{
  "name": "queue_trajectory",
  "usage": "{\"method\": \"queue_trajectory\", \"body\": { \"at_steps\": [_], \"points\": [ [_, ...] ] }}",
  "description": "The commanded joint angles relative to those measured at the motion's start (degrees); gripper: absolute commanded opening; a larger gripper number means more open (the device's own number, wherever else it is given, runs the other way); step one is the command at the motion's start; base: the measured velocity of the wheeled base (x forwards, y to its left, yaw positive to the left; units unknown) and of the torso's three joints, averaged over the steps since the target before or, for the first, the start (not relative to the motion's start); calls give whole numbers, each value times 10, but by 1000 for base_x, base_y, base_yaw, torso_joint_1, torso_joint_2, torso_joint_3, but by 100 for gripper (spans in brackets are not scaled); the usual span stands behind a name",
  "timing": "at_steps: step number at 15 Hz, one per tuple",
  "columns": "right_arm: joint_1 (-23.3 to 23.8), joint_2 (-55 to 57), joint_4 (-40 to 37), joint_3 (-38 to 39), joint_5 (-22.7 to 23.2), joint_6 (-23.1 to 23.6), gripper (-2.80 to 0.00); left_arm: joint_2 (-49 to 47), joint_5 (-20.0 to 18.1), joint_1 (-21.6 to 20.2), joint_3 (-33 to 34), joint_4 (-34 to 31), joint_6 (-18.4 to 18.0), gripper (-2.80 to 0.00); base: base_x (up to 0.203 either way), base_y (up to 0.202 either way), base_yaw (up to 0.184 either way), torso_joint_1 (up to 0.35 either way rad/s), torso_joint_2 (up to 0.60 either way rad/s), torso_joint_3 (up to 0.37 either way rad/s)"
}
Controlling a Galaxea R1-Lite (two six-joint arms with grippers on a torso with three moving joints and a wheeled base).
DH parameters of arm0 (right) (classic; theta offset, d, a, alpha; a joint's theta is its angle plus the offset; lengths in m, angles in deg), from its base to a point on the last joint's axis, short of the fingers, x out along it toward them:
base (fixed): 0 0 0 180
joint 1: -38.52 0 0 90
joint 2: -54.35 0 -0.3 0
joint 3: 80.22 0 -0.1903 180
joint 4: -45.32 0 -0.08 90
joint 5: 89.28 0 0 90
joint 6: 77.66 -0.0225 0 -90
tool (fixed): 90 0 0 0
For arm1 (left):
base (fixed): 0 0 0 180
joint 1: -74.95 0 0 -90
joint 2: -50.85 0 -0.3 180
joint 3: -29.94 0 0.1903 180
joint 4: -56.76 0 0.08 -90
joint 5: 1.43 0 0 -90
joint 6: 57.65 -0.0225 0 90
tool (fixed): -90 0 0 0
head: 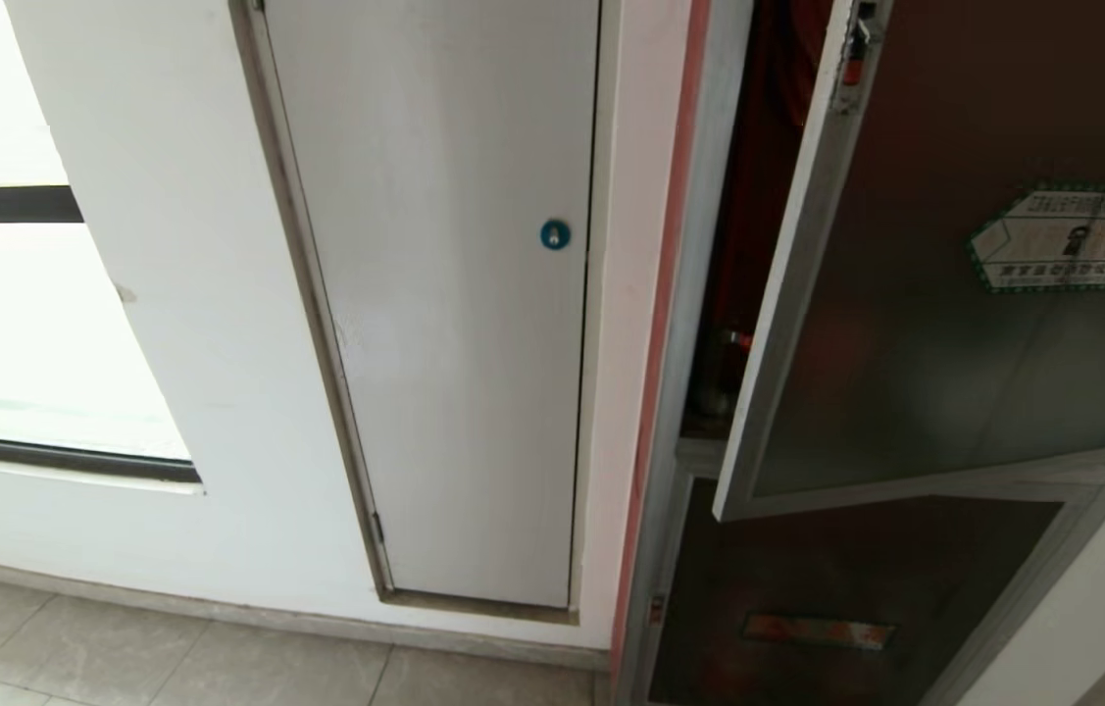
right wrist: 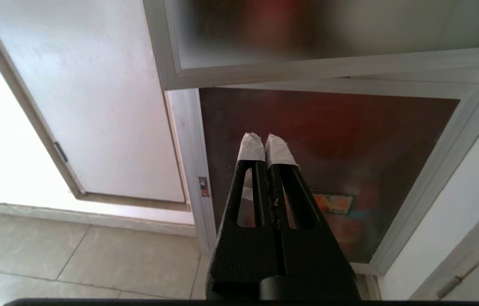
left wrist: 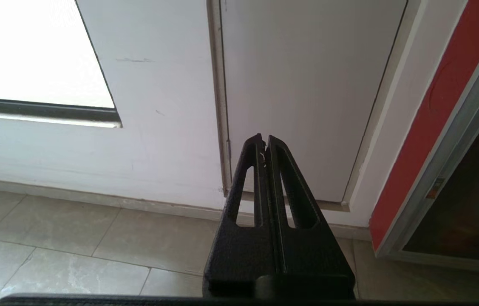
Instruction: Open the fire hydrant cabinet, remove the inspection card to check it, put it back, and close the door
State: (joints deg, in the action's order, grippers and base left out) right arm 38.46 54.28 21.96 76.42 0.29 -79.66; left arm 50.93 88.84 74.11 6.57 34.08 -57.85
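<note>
The fire hydrant cabinet [head: 709, 324] stands at the right of the head view, silver-framed with a red inside showing through a gap. Its door [head: 915, 324], dark glass in a silver frame with a green-edged white sticker [head: 1067, 240] and a small red latch [head: 854, 61], hangs partly open, swung outward. The inspection card is hidden. My left gripper [left wrist: 265, 138] is shut and empty, low in front of the white wall. My right gripper [right wrist: 264, 137], tips wrapped in white tape, is shut and empty, below the door's bottom edge [right wrist: 328, 68], facing the lower dark panel [right wrist: 350, 140].
A plain white panel door [head: 454, 294] with a round blue lock [head: 555, 234] sits left of the cabinet. A bright window [head: 13, 324] lies at the far left. Grey floor tiles [head: 170, 657] run along the wall. The lower dark panel [head: 836, 598] carries an orange label [head: 819, 630].
</note>
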Motion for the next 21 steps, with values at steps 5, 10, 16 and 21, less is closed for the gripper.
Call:
{"method": "queue_trajectory", "body": {
  "at_steps": [5,10,16,21],
  "points": [
    [0,0,0,0,0,0,-280,0,0,0,4,0,0,-280,198,0,1,4,2,2],
    [0,0,0,0,0,0,-280,-1,0,0,4,0,0,-280,195,0,0,2,4,2],
    [0,0,0,0,0,0,-280,0,0,0,4,0,0,-280,195,0,1,2,2,4],
    [0,0,0,0,0,0,-280,0,1,0,4,0,2,-280,195,0,-1,1,1,0]
  ]
}}
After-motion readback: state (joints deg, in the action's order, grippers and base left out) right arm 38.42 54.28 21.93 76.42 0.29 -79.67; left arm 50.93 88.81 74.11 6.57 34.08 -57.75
